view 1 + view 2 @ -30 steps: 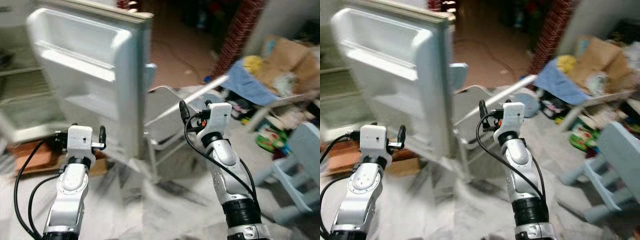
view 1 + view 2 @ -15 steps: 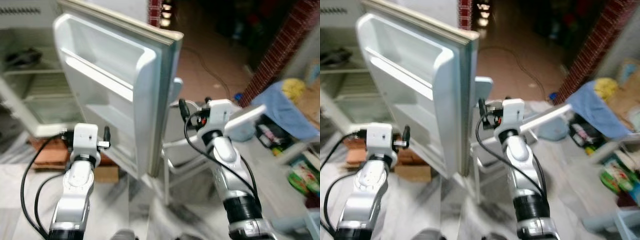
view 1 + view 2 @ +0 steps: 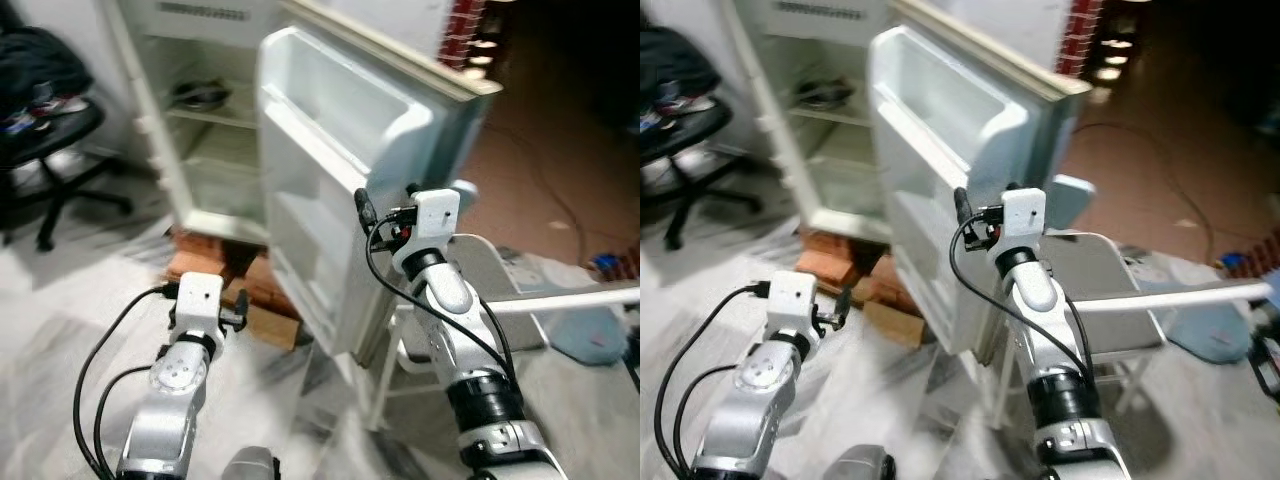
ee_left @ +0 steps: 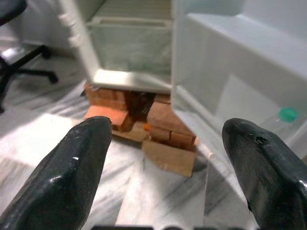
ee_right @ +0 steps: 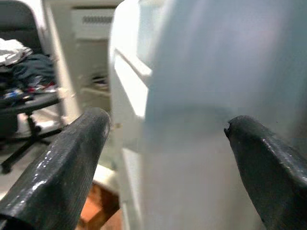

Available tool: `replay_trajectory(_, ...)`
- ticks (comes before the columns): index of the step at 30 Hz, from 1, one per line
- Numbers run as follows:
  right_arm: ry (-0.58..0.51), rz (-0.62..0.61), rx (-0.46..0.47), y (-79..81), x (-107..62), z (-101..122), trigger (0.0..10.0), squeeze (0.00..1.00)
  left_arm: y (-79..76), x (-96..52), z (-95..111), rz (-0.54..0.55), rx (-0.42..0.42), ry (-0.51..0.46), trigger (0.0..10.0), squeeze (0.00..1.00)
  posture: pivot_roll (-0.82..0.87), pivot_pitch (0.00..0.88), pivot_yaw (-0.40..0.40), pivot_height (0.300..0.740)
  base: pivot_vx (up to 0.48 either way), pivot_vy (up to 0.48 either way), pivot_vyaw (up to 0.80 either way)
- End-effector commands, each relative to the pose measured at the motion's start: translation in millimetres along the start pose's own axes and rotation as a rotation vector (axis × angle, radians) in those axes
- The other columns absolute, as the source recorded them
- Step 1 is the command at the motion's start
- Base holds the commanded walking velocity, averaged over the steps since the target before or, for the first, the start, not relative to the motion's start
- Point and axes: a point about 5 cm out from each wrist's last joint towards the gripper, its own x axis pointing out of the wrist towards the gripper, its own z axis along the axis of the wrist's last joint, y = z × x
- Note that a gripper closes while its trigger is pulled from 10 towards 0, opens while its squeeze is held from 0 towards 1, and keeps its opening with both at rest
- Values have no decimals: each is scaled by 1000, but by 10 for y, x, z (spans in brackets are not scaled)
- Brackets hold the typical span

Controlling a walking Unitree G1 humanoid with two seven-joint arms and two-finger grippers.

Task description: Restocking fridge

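The fridge (image 3: 215, 110) is being shown with its door (image 3: 345, 190) swung wide open, the cabinet raised on bricks (image 4: 139, 112) with a piece of cardboard (image 4: 170, 157) lying on the pale floor (image 3: 70, 290) in front of them, and a dark pan (image 3: 200, 95) is seen on an upper shelf. The right gripper (image 5: 165, 158) is being held up close against the open door's edge with its fingers spread apart and nothing between them, while the left gripper (image 4: 168, 158) is being held low, likewise spread and empty, aimed at the bricks and the door's lower shelf, where a bottle with a green cap (image 4: 288, 114) is standing. A black office chair (image 3: 50, 150) heaped with clothes is being seen left of the fridge, and a white chair (image 3: 1110, 300) behind the right arm.
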Motion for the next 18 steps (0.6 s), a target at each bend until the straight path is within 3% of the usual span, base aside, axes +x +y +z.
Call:
replay_trajectory(1, -42, 8, -10, 25, 98, 120, 10000, 0, -11, 15, 28, -19, 21, 7, 10000, 0, 123, 31, -52, 740, 0, 0, 0)
replay_trajectory(9, -43, 7, 30, -16, 188, 175, 10000, 0, -14, 15, 19, -26, 32, 21, 10000, 0, 129, 28, -53, 740, 0, 0, 0)
replay_trajectory(14, 27, 6, 71, -85, 130, 34, 10000, 0, -7, 12, 11, -30, 35, 26, 10000, 0, 123, 30, -51, 740, 0, 0, 0)
replay_trajectory(18, 42, 29, 93, -22, 144, 16, 10000, 0, -28, 19, 8, -49, 47, 27, 10000, 0, 123, 29, -48, 740, 0, 0, 0)
